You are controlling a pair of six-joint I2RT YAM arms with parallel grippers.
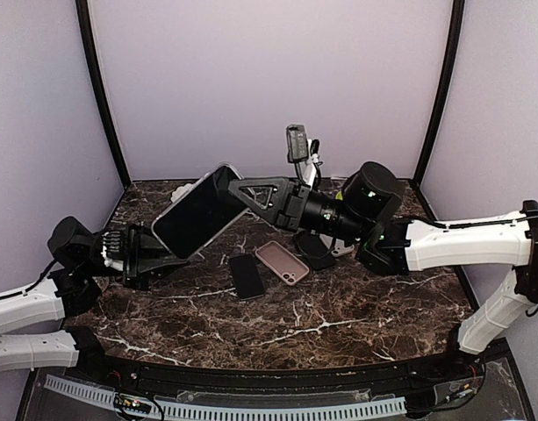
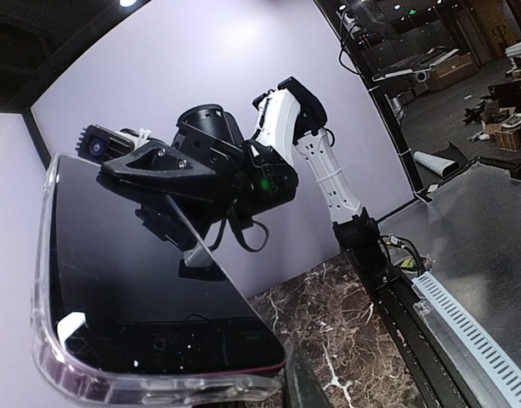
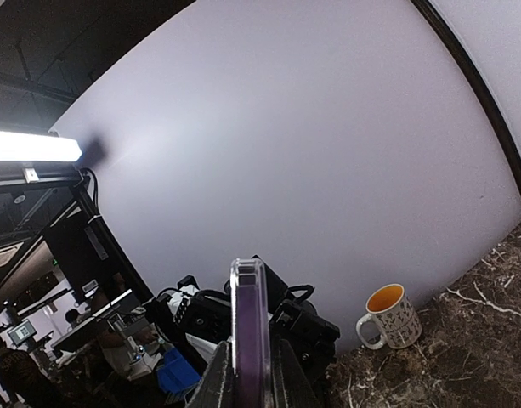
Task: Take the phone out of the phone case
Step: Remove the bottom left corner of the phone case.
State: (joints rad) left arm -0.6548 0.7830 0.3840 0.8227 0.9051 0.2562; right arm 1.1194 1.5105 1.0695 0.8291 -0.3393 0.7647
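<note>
A phone with a dark screen in a clear case (image 1: 197, 215) is held tilted above the table's left side, between both grippers. My left gripper (image 1: 161, 246) is shut on its lower end. In the left wrist view the cased phone (image 2: 133, 280) fills the left side, and one dark finger (image 2: 326, 384) shows by its corner. My right gripper (image 1: 231, 182) is shut on its upper end. In the right wrist view the phone (image 3: 249, 327) stands edge-on between the fingers (image 3: 218, 384) of that gripper (image 3: 250, 387).
On the marble table (image 1: 356, 307) lie a second black phone (image 1: 247, 275), a pink case (image 1: 283, 262) and a black case (image 1: 317, 252). A white mug with an orange inside (image 3: 391, 317) stands by the back wall. A black camera sits on my right wrist.
</note>
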